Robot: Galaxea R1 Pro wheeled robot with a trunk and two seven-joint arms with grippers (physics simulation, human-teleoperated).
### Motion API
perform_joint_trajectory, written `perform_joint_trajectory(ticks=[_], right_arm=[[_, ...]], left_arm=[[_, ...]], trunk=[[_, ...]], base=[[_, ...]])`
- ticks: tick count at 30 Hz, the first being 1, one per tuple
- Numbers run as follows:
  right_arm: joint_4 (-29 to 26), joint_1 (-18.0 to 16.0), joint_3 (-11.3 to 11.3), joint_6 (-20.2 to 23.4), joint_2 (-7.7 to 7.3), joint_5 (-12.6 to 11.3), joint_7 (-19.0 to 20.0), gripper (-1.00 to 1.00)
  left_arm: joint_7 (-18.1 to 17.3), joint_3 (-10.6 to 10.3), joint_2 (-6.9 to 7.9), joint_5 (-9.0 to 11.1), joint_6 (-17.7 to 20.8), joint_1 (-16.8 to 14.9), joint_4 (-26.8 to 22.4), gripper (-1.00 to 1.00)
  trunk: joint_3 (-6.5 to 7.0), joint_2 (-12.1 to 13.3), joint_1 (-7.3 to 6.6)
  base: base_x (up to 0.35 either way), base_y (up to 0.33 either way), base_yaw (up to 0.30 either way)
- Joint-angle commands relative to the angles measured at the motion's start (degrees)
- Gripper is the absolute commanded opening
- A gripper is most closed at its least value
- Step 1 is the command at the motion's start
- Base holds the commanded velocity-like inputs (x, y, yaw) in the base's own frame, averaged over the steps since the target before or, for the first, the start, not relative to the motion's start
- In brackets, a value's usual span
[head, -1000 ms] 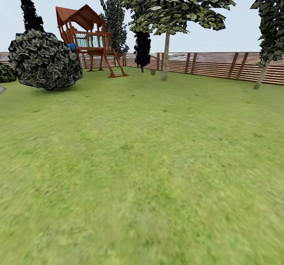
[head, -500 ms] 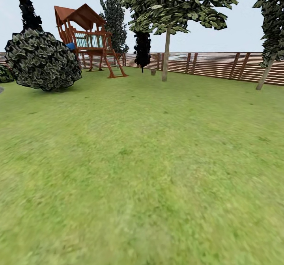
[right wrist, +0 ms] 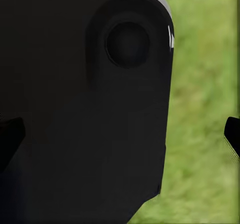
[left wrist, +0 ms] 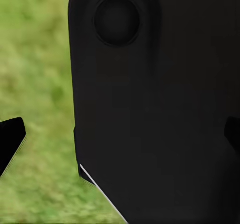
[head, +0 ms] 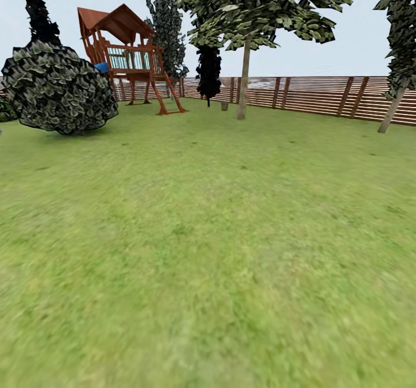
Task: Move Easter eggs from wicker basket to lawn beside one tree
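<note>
Grass of the lawn [head: 208, 272] filled the lower frame; at upper centre stood a pale-trunked tree [head: 244, 81] before the fence [head: 323, 96]. Eggs were out of sight; the basket stood small and far off, just left of the tree. Judged: eggs light, smooth, rigid; grip across the middle. Wrist views added dark robot housing [left wrist: 155, 104]; finger states could not be told.

You see the lawn [head: 219, 243] as matt, slightly blurred green grass with a soft, rough texture. The fence [head: 323, 96] looks like brown wood in horizontal slats, and the playset [head: 130, 58] is reddish-brown wood too. The tree [head: 244, 81] has a smooth, pale grey-tan trunk. Close before each wrist camera, a black panel [left wrist: 160, 109] looks like smooth, matt plastic.
</note>
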Motion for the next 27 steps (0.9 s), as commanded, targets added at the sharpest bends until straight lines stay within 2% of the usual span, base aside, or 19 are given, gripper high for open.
perform_joint_trajectory(ticks=[1,27], right_arm=[[0.1,0.0,0.0,-0.2,0.00,0.0,0.0,1.00],[0.1,0.0,0.0,-0.2,0.00,0.0,0.0,1.00]], left_arm=[[0.0,0.0,0.01,0.1,-0.1,0.0,-0.1,1.00],[0.0,0.0,-0.03,0.1,-0.1,0.0,-0.1,1.00]], trunk=[[-0.04,0.0,0.03],[-0.04,0.0,0.03]], base=[[0.327,0.000,0.000],[0.327,0.000,0.000]])
